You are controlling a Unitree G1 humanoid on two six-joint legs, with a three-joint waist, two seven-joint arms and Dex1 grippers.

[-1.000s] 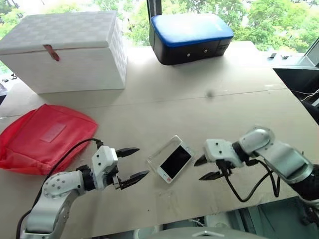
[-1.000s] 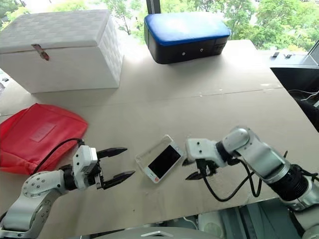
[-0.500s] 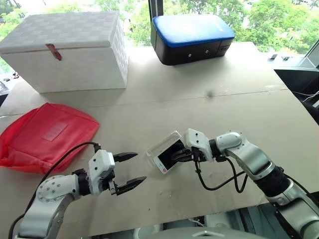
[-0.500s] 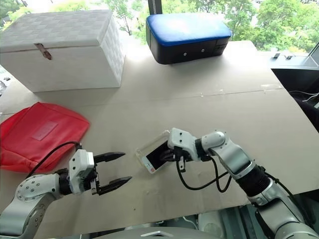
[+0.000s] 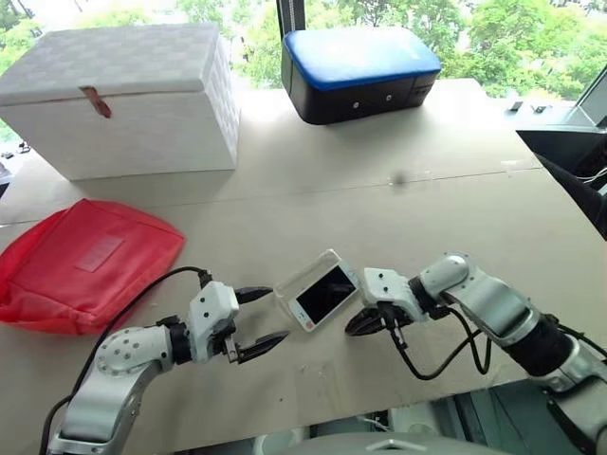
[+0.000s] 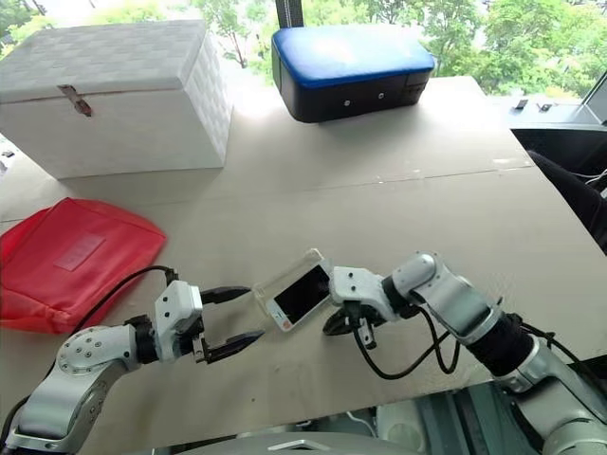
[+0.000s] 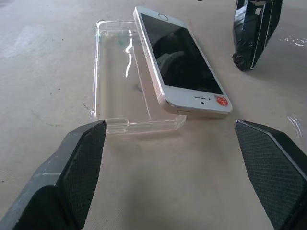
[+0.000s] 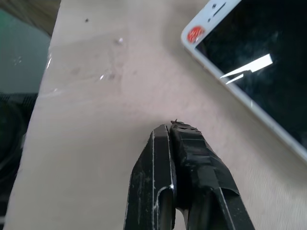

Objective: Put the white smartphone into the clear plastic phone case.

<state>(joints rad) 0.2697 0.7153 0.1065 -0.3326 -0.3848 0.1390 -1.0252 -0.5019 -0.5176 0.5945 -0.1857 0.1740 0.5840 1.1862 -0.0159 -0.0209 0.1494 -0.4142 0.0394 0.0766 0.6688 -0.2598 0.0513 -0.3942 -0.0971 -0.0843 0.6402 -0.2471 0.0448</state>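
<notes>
Since a second ago our right gripper [image 5: 358, 325] has pinched its fingers together on nothing and come in beside the white smartphone [image 5: 325, 294]. The phone now lies half over the clear plastic phone case [image 7: 117, 76] at the lower centre of the frame, one long edge riding the rim, so seating is not yet done. Our left gripper [image 5: 258, 320] waits spread wide. We count one phone, one case, two grippers.

Head pair looking down over the pale brown wooden table [image 5: 427, 190] toward its far edge; wrist views close, low, both sharing the white dark-screened smartphone [image 7: 180, 57] near its front edge.
</notes>
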